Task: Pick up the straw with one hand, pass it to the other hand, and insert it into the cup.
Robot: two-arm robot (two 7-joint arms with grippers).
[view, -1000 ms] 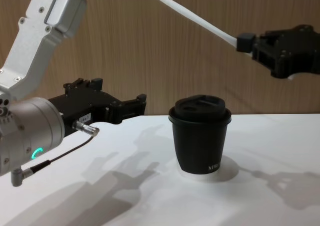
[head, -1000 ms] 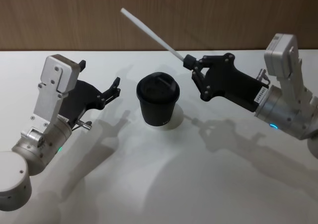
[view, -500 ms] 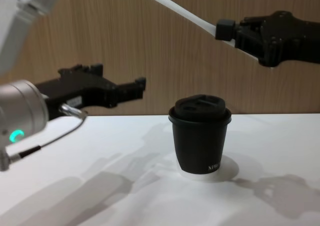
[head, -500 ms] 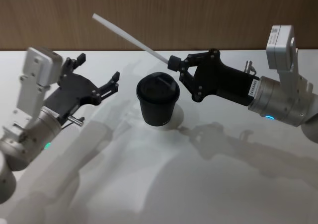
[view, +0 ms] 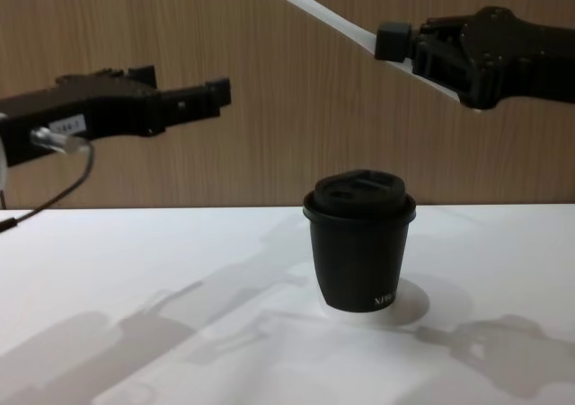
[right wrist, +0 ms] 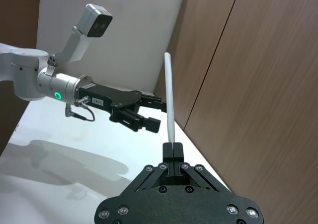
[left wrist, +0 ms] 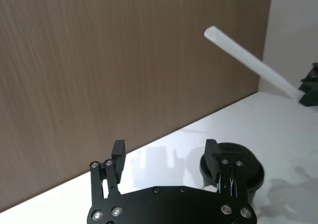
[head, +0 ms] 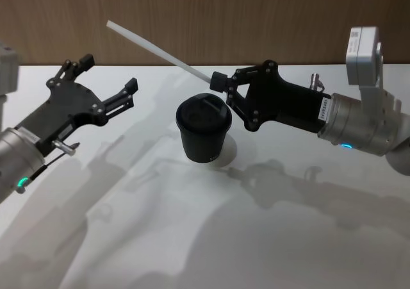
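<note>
1. The right gripper (head: 218, 82) reaches in from the robot's right, held in the air just behind and above the cup (head: 203, 132). Its fingers are clamped together on the straw (head: 157, 49) close to the straw's lower end.
2. The straw is off the bench (head: 192, 238) and tilted. From the right fingers it rises toward the robot's left in front of the wood-panelled wall (head: 256, 20). In the chest view a short stub pokes out on the far side of the grip.
3. The left gripper (head: 109, 72) hangs in the air on the robot's left, well above the bench and pointing toward the middle. Its fingers are spread wide apart and hold nothing. The straw's free end lies above and beyond them, not touching.
4. The cup stands upright on the bench between the two grippers, lower than both. Its black sip lid is pressed on. The straw passes above it without touching it.
</note>
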